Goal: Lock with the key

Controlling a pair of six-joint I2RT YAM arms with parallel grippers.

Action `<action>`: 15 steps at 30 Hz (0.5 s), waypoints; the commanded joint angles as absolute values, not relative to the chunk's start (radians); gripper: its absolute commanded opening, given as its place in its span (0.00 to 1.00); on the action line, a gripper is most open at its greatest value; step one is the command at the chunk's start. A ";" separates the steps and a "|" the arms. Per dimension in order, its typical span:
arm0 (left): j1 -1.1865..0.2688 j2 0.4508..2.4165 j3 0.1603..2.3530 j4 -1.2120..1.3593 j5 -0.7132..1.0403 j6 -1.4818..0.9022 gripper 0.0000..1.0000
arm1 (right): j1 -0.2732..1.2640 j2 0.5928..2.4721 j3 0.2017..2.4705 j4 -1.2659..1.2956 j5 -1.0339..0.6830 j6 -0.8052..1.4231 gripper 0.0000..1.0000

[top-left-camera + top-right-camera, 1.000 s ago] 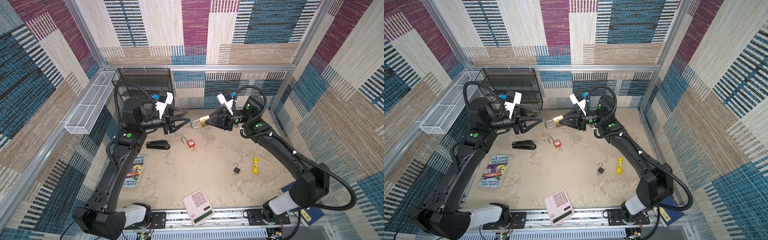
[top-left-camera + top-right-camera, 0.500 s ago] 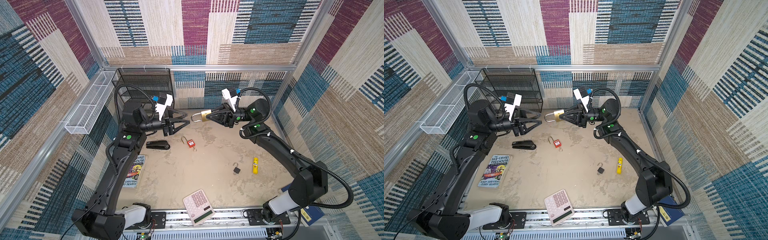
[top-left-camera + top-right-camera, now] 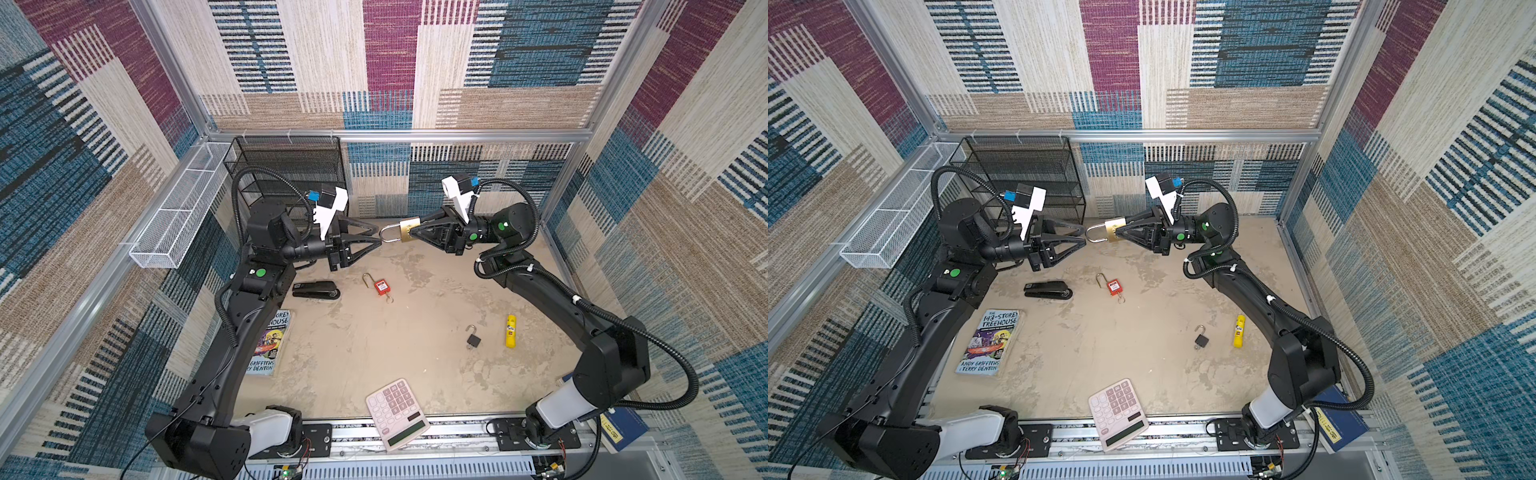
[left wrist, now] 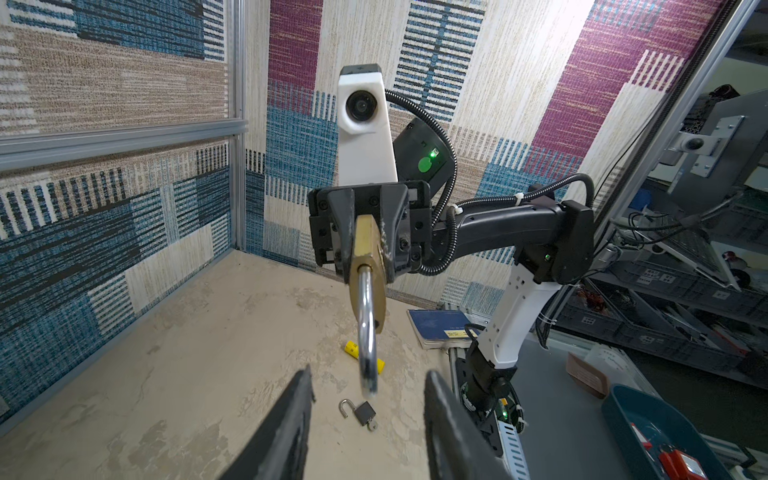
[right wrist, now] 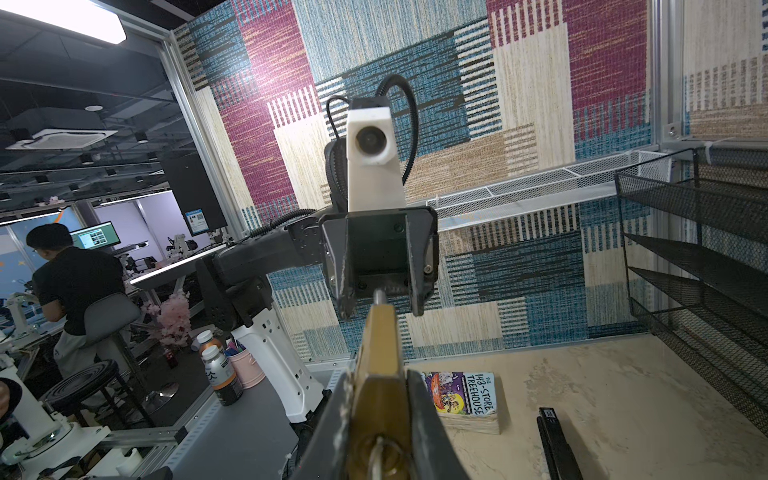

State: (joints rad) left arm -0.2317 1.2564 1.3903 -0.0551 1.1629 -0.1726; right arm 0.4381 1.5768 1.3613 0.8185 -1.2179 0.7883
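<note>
A brass padlock (image 3: pixel 406 231) (image 3: pixel 1114 230) hangs in mid-air over the back of the table, with my right gripper (image 3: pixel 411 232) (image 5: pixel 380 380) shut on its body. Its steel shackle (image 4: pixel 368 332) points at my left gripper (image 3: pixel 379 237) (image 4: pixel 369 376). The left gripper's fingers stand apart on either side of the shackle's bend and do not touch it. In the right wrist view a key (image 5: pixel 376 457) sticks out of the keyhole in the end of the lock facing that camera.
On the table lie a red padlock (image 3: pixel 381 286), a small black open padlock (image 3: pixel 473 338), a yellow glue stick (image 3: pixel 510 330), a black stapler (image 3: pixel 316 289), a book (image 3: pixel 270 345) and a pink calculator (image 3: pixel 397 413). A black mesh rack (image 3: pixel 291 174) stands at the back left.
The right gripper has lifted the brass padlock a little, bringing its shackle between the left fingers. The left jaws have narrowed.
</note>
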 commanded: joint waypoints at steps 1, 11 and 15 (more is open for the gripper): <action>-0.232 1.259 1.388 -0.009 1.169 -0.194 0.42 | 0.449 1.581 1.370 0.876 -1.189 0.810 0.00; -0.232 1.261 1.373 0.000 1.168 -0.193 0.22 | 0.464 1.583 1.367 0.891 -1.183 0.823 0.00; -0.232 1.260 1.371 0.006 1.166 -0.193 0.03 | 0.469 1.589 1.368 0.890 -1.187 0.831 0.00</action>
State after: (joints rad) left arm -0.2317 1.2613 1.3724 -0.0296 1.1667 -0.1848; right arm 0.4633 1.5864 1.3613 0.8257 -1.1999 0.8036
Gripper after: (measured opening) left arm 0.059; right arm 0.203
